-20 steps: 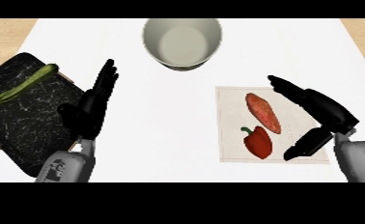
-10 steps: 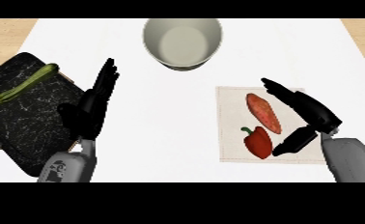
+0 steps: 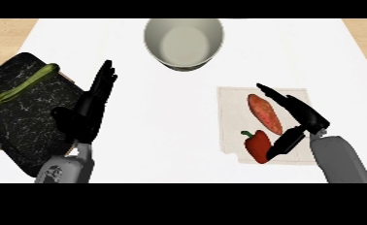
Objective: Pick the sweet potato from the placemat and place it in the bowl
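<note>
Right hand (image 3: 299, 120): has moved in over the placemat (image 3: 231, 122), fingers spread and grasping nothing, beside the sweet potato (image 3: 264, 113) lying on the placemat, perhaps touching; pickup imminent, bowl (image 3: 184, 42) beyond the placemat unfilled.

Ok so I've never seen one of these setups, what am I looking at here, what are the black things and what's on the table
You are looking steeply down from a humanoid robot's head at a white counter. The black things are its two hands on grey forearms. The left hand rests open at the left, holding nothing, beside a dark marbled board with a green vegetable on it. The right hand is open over a pale placemat, its fingers and thumb either side of an orange sweet potato but not closed on it. A red pepper lies beside the sweet potato. A pale bowl stands at the far side, with nothing visible inside.
</note>
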Controlling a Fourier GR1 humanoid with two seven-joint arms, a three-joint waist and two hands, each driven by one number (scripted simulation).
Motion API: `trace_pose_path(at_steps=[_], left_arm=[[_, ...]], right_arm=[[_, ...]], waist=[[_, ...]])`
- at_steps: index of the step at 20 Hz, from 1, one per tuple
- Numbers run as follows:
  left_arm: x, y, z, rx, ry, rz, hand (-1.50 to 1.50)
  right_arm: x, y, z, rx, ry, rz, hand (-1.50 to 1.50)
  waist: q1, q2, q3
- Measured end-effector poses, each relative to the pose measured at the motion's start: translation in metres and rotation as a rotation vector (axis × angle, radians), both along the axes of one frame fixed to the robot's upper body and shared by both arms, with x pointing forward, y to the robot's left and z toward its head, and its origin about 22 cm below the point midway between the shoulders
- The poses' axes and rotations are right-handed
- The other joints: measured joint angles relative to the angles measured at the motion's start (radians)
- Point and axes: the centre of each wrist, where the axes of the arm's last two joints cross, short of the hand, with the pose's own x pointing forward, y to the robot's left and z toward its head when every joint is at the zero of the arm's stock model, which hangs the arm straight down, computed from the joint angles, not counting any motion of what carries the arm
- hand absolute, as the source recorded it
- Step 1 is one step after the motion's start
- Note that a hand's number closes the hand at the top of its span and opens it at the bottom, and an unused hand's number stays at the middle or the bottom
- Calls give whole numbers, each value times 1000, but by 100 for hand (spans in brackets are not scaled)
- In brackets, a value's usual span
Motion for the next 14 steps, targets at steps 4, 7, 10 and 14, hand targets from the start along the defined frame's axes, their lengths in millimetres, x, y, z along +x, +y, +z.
trace_pose_path(at_steps=[4, 7, 10, 14], left_arm=[[5, -4, -3, 3, 4, -3, 0], [2, -3, -3, -1, 1, -4, 0], [0, -5, -3, -2, 2, 2, 0], [-2, 0, 1, 0, 1, 5, 0]], right_arm=[[6, 1, -3, -2, -8, 51, 150], [2, 5, -8, -42, -57, 128, 150], [4, 10, -9, -61, -90, 186, 150], [-5, 9, -14, -31, -101, 203, 150]], waist=[[-1, -1, -1], [-1, -3, -4], [-1, -3, -4], [-3, -5, -4]])
